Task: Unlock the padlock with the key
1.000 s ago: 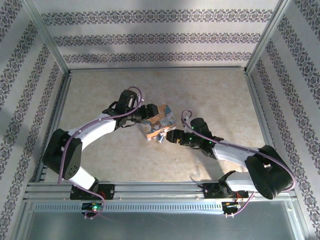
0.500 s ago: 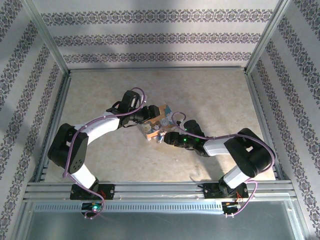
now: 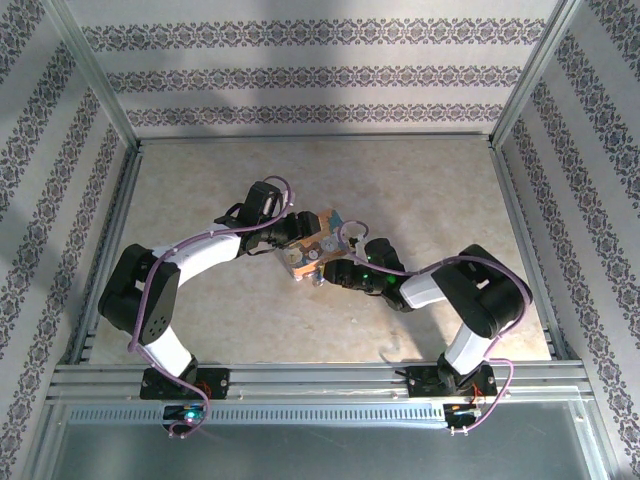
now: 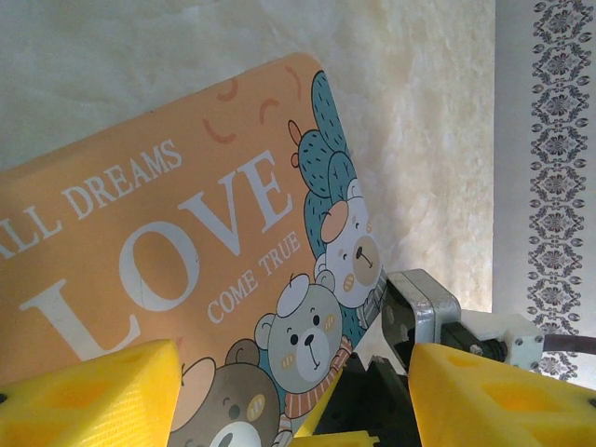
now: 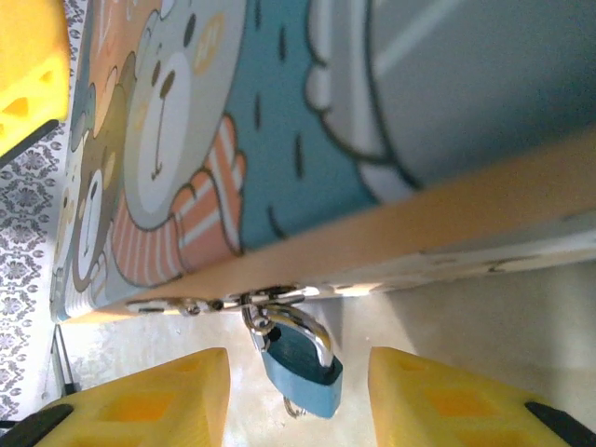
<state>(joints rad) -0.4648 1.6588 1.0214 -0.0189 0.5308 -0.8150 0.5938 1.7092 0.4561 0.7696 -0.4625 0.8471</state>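
Right wrist view looks along the lower edge of a flat orange and teal box [image 5: 279, 140] printed with cartoon bears. A small blue padlock [image 5: 298, 358] with a silvery shackle hangs from a metal clasp [image 5: 265, 303] on that edge, just above the pale tabletop [image 5: 466, 321]. A tiny wire ring [image 5: 293, 408] dangles from the padlock's bottom end. The right gripper [image 5: 298, 372] has its two yellow fingers spread, one on each side of the padlock. A gap shows on both sides, so it pinches nothing.

Seen from the top camera, the box sits tilted near the middle of the tabletop, and both arms meet at it. The left gripper [image 3: 287, 236] is at the box's left end and the right gripper is at its near edge. In the left wrist view the left gripper's yellow fingers stand wide apart with the end of the box between them. The white "LOVE" lettering faces that camera.
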